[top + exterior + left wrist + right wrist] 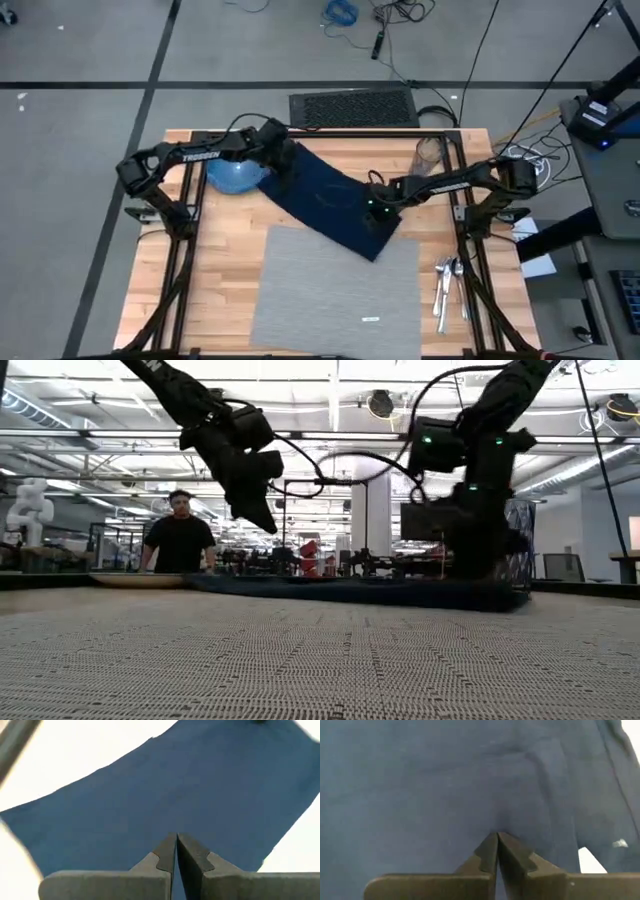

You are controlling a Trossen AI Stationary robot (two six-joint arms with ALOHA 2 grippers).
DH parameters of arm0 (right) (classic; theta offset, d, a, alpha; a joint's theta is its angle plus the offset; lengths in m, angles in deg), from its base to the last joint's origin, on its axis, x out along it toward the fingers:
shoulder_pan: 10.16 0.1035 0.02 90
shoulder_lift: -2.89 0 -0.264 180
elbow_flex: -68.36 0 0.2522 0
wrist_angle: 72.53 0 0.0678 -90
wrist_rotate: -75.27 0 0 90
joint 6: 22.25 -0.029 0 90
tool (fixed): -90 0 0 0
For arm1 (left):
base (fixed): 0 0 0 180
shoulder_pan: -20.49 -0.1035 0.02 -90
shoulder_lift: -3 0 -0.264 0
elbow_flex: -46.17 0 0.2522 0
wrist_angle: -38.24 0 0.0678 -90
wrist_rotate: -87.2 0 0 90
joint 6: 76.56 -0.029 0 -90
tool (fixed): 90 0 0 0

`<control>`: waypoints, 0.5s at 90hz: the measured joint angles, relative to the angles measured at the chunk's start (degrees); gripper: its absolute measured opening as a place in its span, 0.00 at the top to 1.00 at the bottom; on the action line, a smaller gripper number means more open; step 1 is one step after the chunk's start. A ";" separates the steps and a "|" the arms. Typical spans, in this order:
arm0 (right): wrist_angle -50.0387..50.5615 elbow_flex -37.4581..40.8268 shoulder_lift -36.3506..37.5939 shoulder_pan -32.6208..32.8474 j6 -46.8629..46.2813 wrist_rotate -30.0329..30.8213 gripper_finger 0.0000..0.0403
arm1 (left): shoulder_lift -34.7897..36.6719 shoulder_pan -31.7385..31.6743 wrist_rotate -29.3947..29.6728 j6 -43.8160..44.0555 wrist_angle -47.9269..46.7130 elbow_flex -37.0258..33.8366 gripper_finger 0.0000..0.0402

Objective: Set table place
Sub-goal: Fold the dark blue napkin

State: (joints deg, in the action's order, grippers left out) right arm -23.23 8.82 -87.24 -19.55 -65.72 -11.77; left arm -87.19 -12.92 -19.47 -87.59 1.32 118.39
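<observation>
Both jaws look pressed tight together, with no gap showing between the tips in either wrist view. The right gripper [377, 212] sits low on the near end of the dark blue napkin [330, 198], where that cloth laps over the far edge of the grey placemat [335, 290]. It may be pinching a bit of cloth, but I cannot tell for sure. The left gripper [285, 162] is at the far end of the same napkin, a little above it in the low view, and seems to hold nothing. I think the step now is to move the napkin to its spot. To do that well, the arms should lift both ends level and go slowly, so the cloth stays flat and does not drag the placemat along. The placemat lies flat on the near middle of the counter [225, 270], nearer to us than both jaws, with the right jaws just over its far edge. A fork and spoon [447, 285] wait beside it on the right. Farther back, a blue bowl [236, 176] sits just by the left jaws, and a clear glass [430, 155] stands near the far right corner. Beyond the counter, a person [179, 532] stands in the room.
</observation>
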 joint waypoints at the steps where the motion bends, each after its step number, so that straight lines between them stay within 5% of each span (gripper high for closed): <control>1: 0.36 0.00 0.33 0.00 0.00 0.28 1.00 | 0.00 0.00 0.52 -0.07 -0.01 0.00 1.00; 20: 0.07 -0.13 7.37 0.02 -3.05 3.54 1.00 | -0.60 -0.19 5.31 -2.93 5.68 -0.02 1.00; 45: 2.68 -0.22 12.87 -0.15 -6.88 9.05 1.00 | -4.28 -2.76 2.91 -3.57 6.15 1.73 1.00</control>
State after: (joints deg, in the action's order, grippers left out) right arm -20.55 8.61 -74.37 -19.70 -72.60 -2.72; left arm -91.47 -15.68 -16.56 -91.16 7.47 120.12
